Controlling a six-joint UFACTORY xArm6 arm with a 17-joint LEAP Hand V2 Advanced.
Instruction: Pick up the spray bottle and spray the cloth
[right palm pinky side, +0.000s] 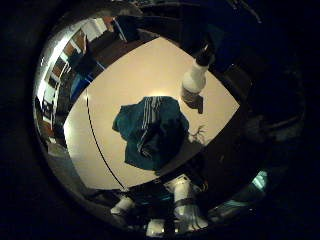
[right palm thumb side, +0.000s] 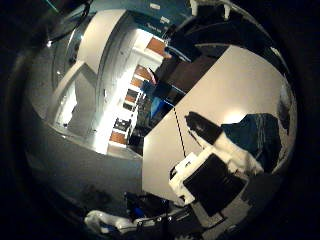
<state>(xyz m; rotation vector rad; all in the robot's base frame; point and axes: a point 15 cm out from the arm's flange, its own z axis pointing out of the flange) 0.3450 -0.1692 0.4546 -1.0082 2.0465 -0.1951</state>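
One spray bottle (right palm pinky side: 194, 80) stands beyond the cloth (right palm pinky side: 150, 131), well apart from the relaxed, empty fingers (right palm pinky side: 186, 202).

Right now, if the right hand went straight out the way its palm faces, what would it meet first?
Probably the teal cloth crumpled on the table. The spray bottle stands beside it, off that line. Depth is hard to judge.

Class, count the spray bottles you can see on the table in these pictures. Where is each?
1. The spray bottle stands upright on the table, just beside the crumpled teal cloth. Others could be hidden outside the views.
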